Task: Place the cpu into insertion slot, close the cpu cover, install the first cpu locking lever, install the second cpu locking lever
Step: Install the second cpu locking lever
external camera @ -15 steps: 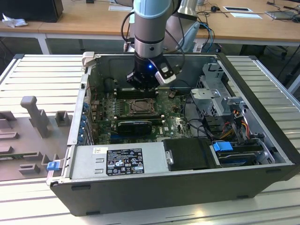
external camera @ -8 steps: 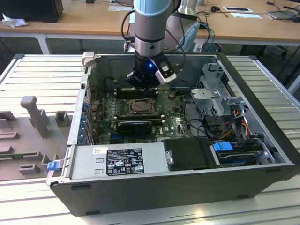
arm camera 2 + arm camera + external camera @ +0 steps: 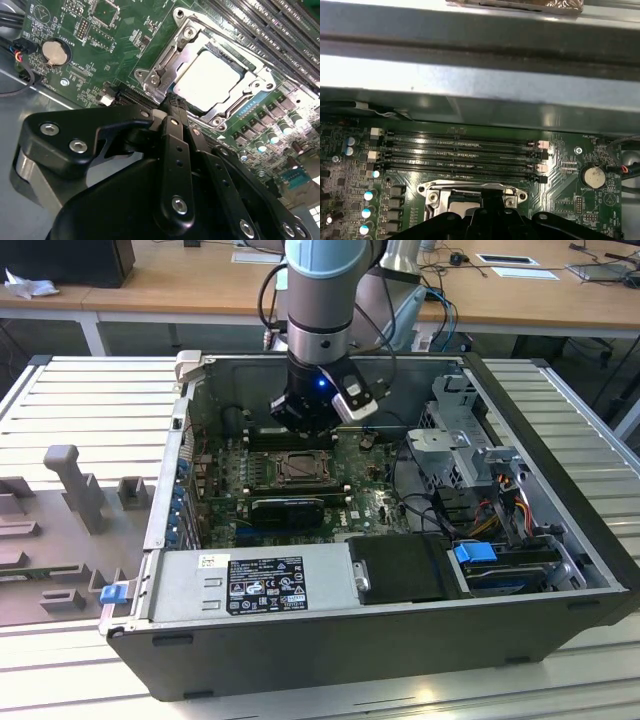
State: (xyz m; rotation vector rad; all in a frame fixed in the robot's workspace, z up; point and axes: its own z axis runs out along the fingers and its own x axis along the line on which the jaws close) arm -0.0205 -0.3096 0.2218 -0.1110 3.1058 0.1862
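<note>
Just past the gripper [image 3: 175,107], whose fingers are pressed together on nothing, the cpu [image 3: 206,80] lies seated in the insertion slot [image 3: 227,117] at the motherboard's middle.

Cpu [image 3: 206,80] sits flat in the slot [image 3: 186,47], pale silver face up, right of centre in the upper half of the second wrist view. Cover [image 3: 240,102] lies closed, its silver frame ringing the chip. In the exterior view the slot [image 3: 298,470] sits centre frame on the green board.
</note>
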